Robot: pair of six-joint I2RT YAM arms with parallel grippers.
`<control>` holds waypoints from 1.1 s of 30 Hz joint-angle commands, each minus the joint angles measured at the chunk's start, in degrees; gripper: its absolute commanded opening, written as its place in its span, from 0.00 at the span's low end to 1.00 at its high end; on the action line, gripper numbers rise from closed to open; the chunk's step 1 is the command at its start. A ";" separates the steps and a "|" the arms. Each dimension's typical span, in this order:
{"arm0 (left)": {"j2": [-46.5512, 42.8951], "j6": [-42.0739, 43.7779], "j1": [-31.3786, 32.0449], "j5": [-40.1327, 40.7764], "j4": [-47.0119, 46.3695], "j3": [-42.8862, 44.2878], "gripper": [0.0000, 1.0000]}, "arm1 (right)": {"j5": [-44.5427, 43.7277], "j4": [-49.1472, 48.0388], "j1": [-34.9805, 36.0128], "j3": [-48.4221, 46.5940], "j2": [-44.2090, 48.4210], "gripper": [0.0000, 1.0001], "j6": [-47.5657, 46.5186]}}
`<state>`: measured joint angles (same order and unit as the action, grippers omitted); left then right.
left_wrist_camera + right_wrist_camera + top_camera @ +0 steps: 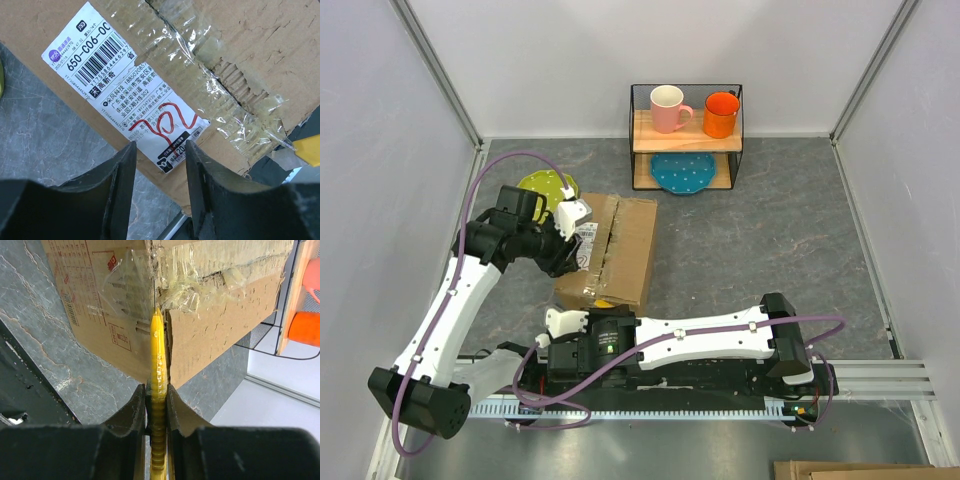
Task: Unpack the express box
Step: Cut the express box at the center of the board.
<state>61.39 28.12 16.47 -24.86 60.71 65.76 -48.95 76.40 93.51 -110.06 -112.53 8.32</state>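
We judge that cutting the tape is in hand. The box (620, 250) lies left of centre in the top view, on the grey worktop (770, 250). The right end effector (159, 390) is clenched on a yellow knife (158, 350), tip at the taped seam (185, 295). The left end effector (160, 160) is released, fingers apart over the label (125, 85). Next, the blade should follow the seam, shallow. White walls (380, 120) stand around; a shelf (645, 135) is at upper centre.

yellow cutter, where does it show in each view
Top external: yellow cutter peeks out at the express box's near end.
Left wrist: its tip at the right edge, beside the torn tape.
Right wrist: centre, edge-on in the right gripper, at the box's seam.
Shared landmark: the taped seam.
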 commanded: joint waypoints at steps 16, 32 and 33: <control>-1.53 -0.17 0.14 -9.06 1.34 -4.59 0.49 | 0.78 2.70 -1.23 -2.00 -1.29 0.00 -2.34; -0.74 1.24 0.23 -12.58 2.48 -4.15 0.47 | 1.31 0.24 -2.37 -5.34 -4.63 0.00 -6.56; -0.74 1.32 0.14 -12.67 2.49 -4.23 0.46 | 1.40 0.15 -2.55 -5.43 -4.89 0.00 -6.65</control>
<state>59.96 28.40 16.47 -33.78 58.65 62.50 -48.12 77.41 92.27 -113.36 -115.39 3.86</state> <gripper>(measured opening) 0.471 0.211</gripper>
